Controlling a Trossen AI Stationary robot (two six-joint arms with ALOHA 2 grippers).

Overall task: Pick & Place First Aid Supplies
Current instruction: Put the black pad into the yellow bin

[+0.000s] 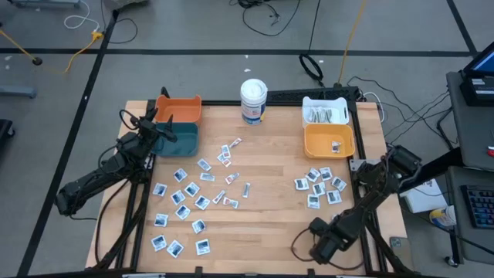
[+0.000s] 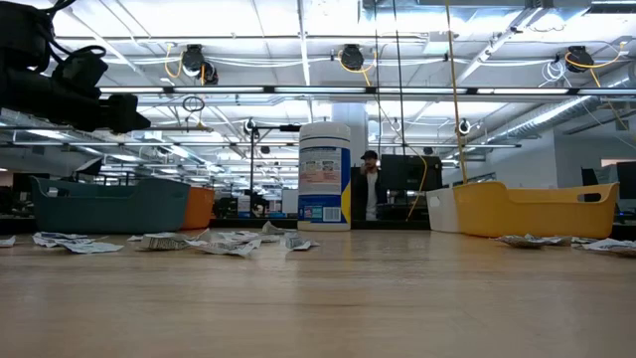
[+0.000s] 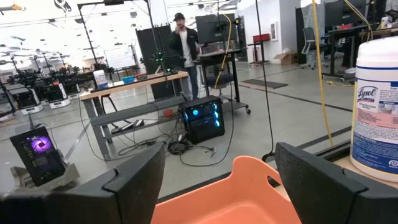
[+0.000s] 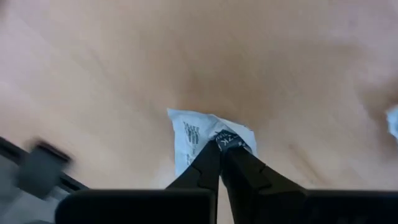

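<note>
Many small white-and-blue packets lie flat on the wooden table, a wide scatter at the centre left (image 1: 193, 193) and a smaller cluster at the right (image 1: 320, 185). My right gripper (image 4: 219, 146) is shut on one white packet (image 4: 189, 134) on the table near its right edge (image 1: 361, 167). My left gripper (image 3: 217, 174) is open and empty. It hovers over the orange bin (image 3: 249, 193) at the far left (image 1: 162, 120), pointing toward the far side. My right gripper pinches the white packet between its two fingertips at one edge (image 4: 214, 134). The fingers point down toward the table. Most of the packet sticks out past the fingertips and still lies on the wood.
An orange bin (image 1: 179, 108) and a teal bin (image 1: 176, 137) stand at the far left. A white bin with strips (image 1: 324, 112) and a yellow-orange bin holding a packet (image 1: 329, 141) stand at the far right. A tall white tub (image 1: 253, 100) stands between them. A person stands in the room beyond.
</note>
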